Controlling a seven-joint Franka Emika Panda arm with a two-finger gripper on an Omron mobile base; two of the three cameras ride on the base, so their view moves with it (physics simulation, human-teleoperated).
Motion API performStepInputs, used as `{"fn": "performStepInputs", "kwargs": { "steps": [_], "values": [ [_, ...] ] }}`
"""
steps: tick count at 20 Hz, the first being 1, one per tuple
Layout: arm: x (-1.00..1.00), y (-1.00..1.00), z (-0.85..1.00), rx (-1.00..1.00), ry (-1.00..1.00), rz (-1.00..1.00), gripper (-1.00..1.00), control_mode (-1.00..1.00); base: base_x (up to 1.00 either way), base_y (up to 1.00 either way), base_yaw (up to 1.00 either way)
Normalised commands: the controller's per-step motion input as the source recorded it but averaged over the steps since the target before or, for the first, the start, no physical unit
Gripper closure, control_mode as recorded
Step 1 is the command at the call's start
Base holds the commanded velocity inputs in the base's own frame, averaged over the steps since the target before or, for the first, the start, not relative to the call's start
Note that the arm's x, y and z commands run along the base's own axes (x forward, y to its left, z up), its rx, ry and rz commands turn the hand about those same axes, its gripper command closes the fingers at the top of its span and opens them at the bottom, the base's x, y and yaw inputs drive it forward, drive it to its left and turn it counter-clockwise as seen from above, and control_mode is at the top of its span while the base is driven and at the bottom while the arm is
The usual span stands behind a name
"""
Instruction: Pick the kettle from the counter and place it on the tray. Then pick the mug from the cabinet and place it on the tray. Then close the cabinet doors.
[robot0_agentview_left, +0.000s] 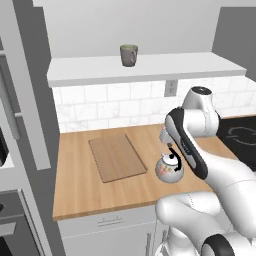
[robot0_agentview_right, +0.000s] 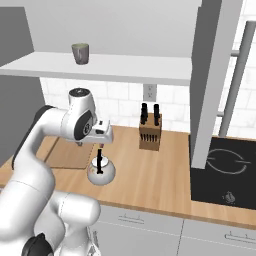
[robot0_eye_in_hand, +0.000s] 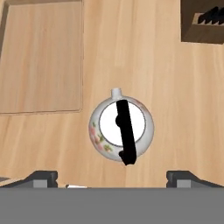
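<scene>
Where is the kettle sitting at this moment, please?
The kettle stands on the counter, just right of the tray and not on it; in the right base view it sits left of the knife block.

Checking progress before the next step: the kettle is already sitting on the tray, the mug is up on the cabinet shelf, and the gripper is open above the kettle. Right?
Not quite. The kettle sits on the counter beside the tray, as the hand view shows. The rest holds.
</scene>
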Motion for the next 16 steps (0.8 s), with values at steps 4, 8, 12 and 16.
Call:
{"fn": "performStepInputs", "kwargs": {
  "steps": [4,8,12,16],
  "values": [
    [0.09,-0.07,-0.45,0.0,0.12,0.02,-1.0,-1.0,0.0,0.0,0.0],
    [0.18,-0.1,-0.46,0.0,0.1,0.04,-1.0,-1.0,0.0,0.0,0.0],
    [0.18,-0.06,-0.35,0.0,0.03,0.03,-1.0,-1.0,0.0,0.0,0.0],
    [0.17,0.0,-0.31,0.0,0.01,0.03,-1.0,-1.0,0.0,0.0,0.0]
  ]
}}
